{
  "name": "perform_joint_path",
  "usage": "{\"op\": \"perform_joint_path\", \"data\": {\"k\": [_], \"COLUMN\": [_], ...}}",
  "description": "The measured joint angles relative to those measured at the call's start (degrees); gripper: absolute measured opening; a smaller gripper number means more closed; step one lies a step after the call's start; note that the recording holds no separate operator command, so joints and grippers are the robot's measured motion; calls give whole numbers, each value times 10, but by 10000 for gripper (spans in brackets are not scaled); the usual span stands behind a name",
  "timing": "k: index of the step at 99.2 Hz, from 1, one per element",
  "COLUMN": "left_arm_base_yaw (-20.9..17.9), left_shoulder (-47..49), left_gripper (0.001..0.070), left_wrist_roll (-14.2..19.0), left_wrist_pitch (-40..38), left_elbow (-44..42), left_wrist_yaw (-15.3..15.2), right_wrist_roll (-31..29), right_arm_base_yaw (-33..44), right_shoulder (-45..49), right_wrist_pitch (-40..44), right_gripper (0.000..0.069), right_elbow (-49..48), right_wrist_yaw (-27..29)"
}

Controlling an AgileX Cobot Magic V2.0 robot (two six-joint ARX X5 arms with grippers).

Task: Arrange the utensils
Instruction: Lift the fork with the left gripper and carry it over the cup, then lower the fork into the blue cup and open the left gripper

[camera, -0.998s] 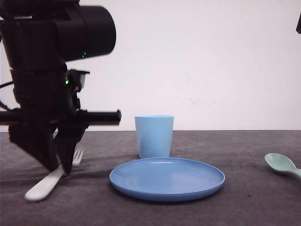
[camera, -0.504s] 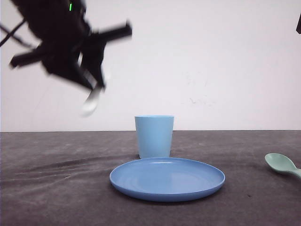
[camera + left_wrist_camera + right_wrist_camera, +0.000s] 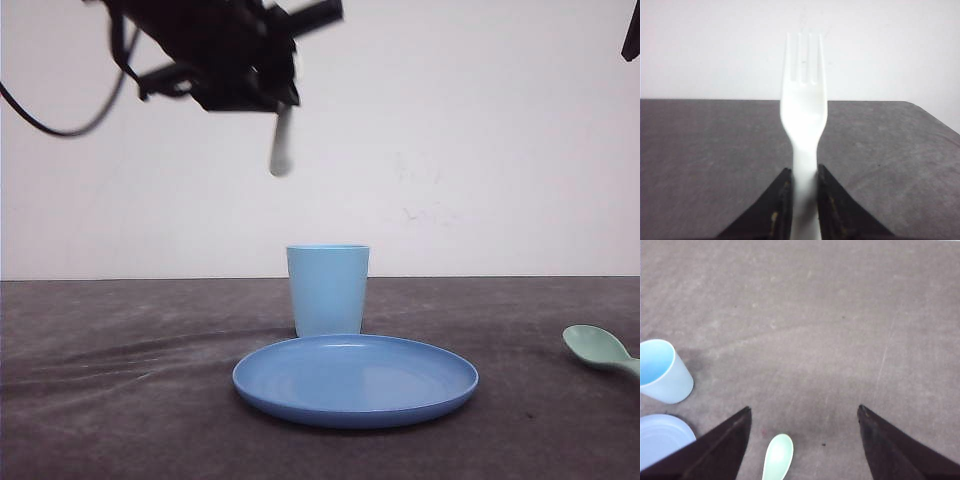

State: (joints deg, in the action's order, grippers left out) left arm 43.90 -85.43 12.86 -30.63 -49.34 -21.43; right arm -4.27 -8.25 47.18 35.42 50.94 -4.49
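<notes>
Fork (image 3: pixel 803 112), white plastic, was clamped by its handle between the two dark fingers (image 3: pixel 777 205) of the left gripper (image 3: pixel 801 200), its tines pointing away from the wrist. In the front view the left gripper (image 3: pixel 272 95) hung high in the air with the fork's (image 3: pixel 281 150) rounded handle end dangling down from it. Below that handle end and a little to the right, well apart from it, the light blue cup (image 3: pixel 328 290) stood upright on the dark grey table (image 3: pixel 120 400), with the round blue plate (image 3: pixel 355 380) just in front of the cup.

Over on the other side, the right gripper (image 3: pixel 802 440) was spread wide and held nothing. The mint-green spoon (image 3: pixel 777 457) lay on the table beneath it, between its fingers, bowl pointing away from the wrist. Off to one side of that gripper sat the cup (image 3: pixel 662 371) and the edge of the plate (image 3: pixel 662 437). In the front view the spoon (image 3: pixel 600 350) rested far to the right of the plate.
</notes>
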Motion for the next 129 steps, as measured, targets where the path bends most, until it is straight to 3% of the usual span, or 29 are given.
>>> {"op": "perform_joint_path", "data": {"k": [29, 95, 102, 117, 129], "left_arm_base_yaw": [-2, 1, 2, 5, 5], "left_shoulder": [-109, -177, -177, -174, -159], "left_gripper": [45, 49, 83, 234, 266], "left_wrist_roll": [-20, -12, -12, -12, -12], "left_wrist_pitch": [-147, -146, -146, -134, -107], "left_elbow": [0, 0, 0, 0, 0], "left_wrist_yaw": [22, 23, 23, 23, 23], "right_wrist_roll": [0, 2, 3, 7, 10], "right_arm_base_yaw": [0, 0, 0, 0, 0], "right_shoulder": [0, 0, 0, 0, 0], "right_wrist_pitch": [-1, 2, 6, 16, 18], "right_gripper": [425, 425, 425, 425, 425], "right_elbow": [0, 0, 0, 0, 0], "right_wrist_yaw": [2, 15, 15, 15, 14]}}
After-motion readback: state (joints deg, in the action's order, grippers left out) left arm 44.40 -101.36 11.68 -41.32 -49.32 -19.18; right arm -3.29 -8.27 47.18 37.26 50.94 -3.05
